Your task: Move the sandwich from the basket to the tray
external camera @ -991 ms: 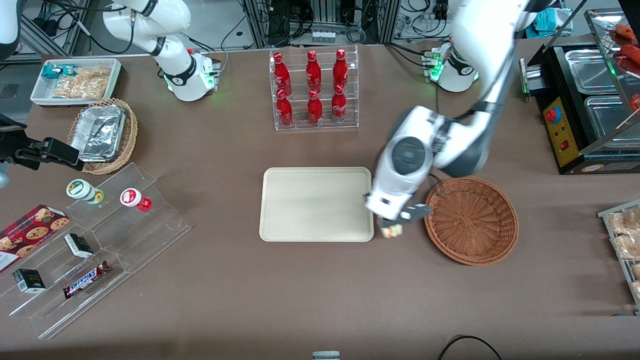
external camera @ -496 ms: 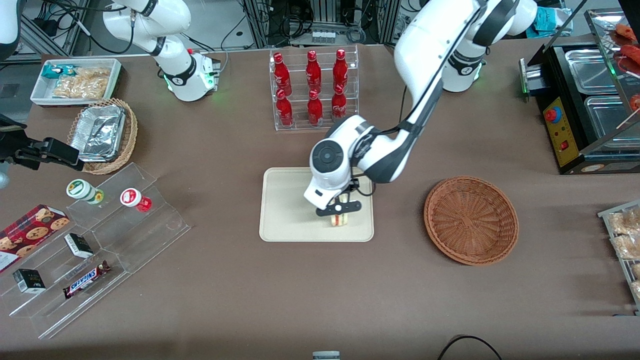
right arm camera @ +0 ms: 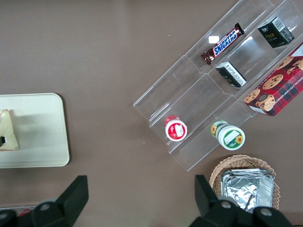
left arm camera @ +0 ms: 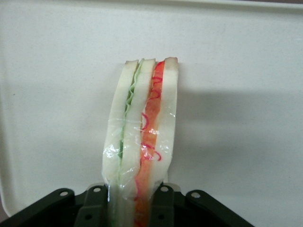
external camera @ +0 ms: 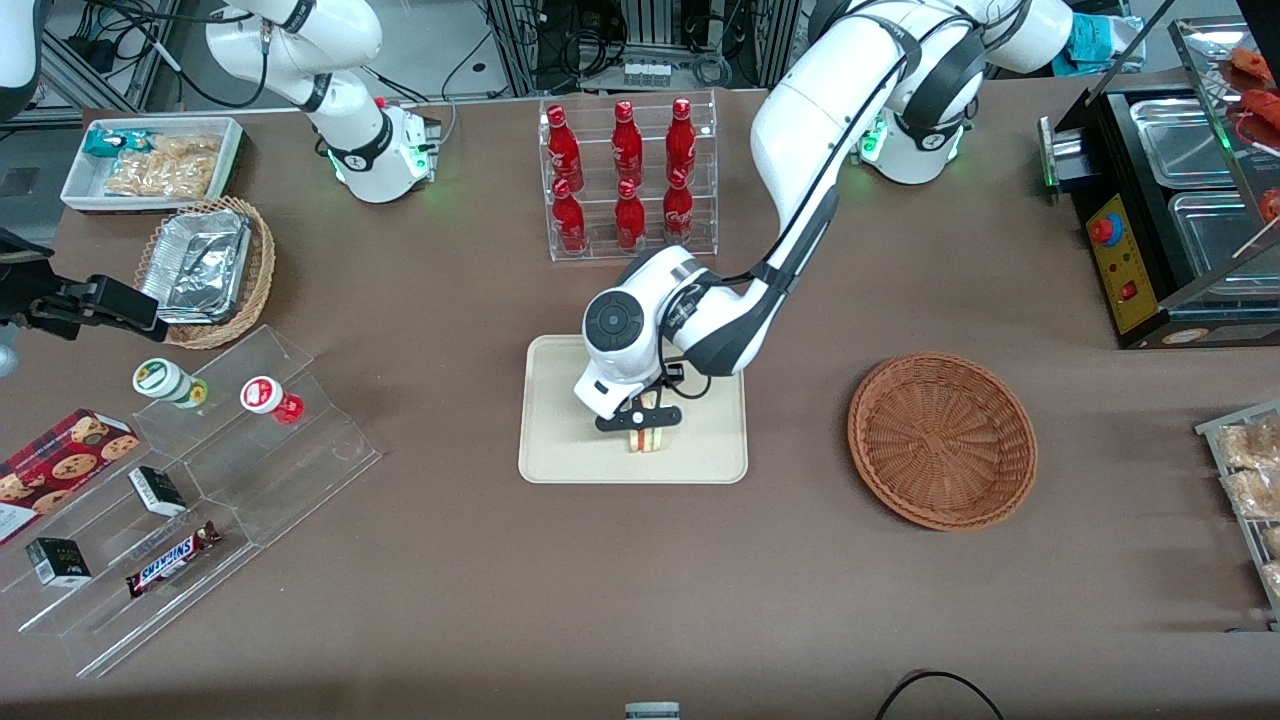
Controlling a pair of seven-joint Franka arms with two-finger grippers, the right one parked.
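Claw (external camera: pixel 640 418) clamps sandwich (left arm camera: pixel 140 137) over tray (external camera: pixel 560 440).

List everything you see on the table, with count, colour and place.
sandwich: 1, white with red and green layers, over the tray, held
tray: 1, cream, mid table
basket: 1, reddish-brown, toward the working arm's end
bottles: 6, red, in a clear rack farther from the camera than the tray
foil trays: silver, in a tan basket toward the parked arm's end
Snickers bar: 1, brown, on the clear steps
cups: 2, green-lidded and red-lidded, on the steps
gripper: black, shut on the sandwich over the tray
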